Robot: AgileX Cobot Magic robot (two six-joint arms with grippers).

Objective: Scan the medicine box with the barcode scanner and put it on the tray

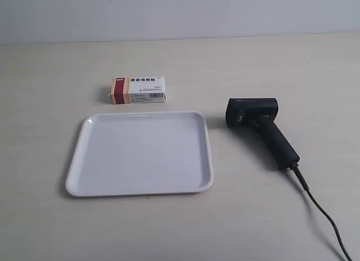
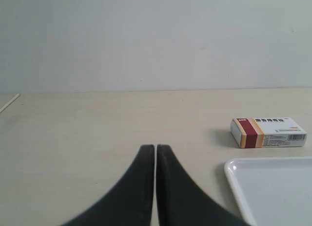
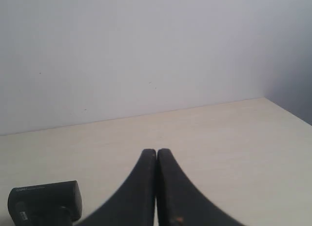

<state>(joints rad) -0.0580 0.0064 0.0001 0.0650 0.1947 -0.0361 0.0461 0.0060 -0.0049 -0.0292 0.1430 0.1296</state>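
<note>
- In the exterior view we see the cable [image 1: 323,213] nearest, trailing off the lower edge from the scanner's handle.
- Next comes the tray [image 1: 140,189], flat on the table [image 1: 45,103] and bare inside; no arm shows in this view.
- Just beside the tray's one short side lies the scanner [image 1: 260,126], on its side, its boxy head towards the far wall and its handle slanting back to the near edge. A small pale label sits on the head, too small for us to read.
- Farther off, just beyond the tray's far rim and apart from it, lies the box [image 1: 139,89], flat, with its red and tan band at the end away from the scanner. We see black Chinese characters on top but cannot make them out.
- Only the left wrist view shows the left gripper [image 2: 155,149]: its fingers are pressed together on nothing, well above the table. Beyond it we see the box's long side with a barcode at one end, and a corner of the tray.
- Only the right wrist view shows the right gripper [image 3: 156,152], likewise clenched and empty, with the scanner's head near it; the pale print on the head is blurred.
</note>
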